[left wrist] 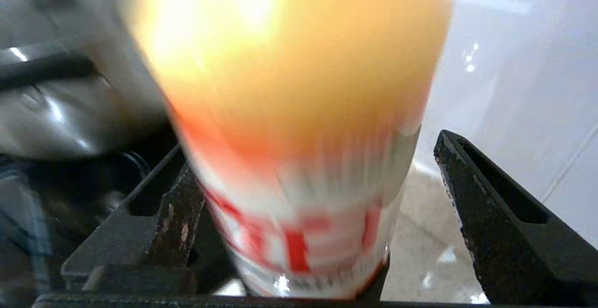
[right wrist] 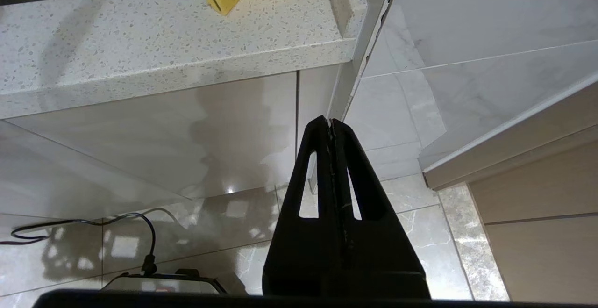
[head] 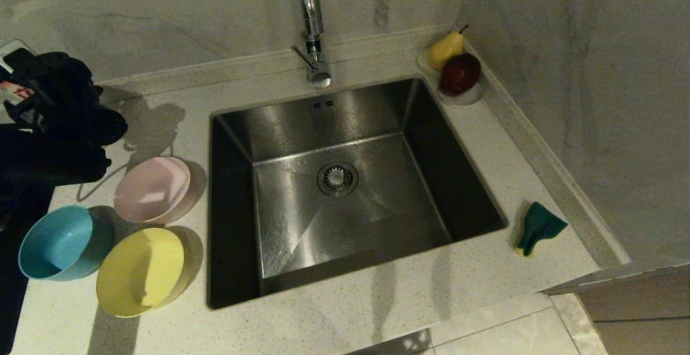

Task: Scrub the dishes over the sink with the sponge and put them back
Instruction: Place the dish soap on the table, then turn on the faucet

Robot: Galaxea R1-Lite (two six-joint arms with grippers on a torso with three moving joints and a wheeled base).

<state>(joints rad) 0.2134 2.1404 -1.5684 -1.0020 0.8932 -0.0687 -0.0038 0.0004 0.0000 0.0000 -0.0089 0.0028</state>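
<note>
Three bowls (head: 108, 236) stood left of the empty sink (head: 345, 182); the sponge (head: 536, 227) lay untouched at right. Left gripper (left wrist: 308, 214) jaws stood apart around a bottle (left wrist: 299, 135); right gripper (right wrist: 331, 123) was closed, empty.

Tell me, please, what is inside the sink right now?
Nothing loose lies in the sink: only its round drain strainer and wet streaks on the steel floor. The near wall, below the front rim, is hidden from the head view.
</note>
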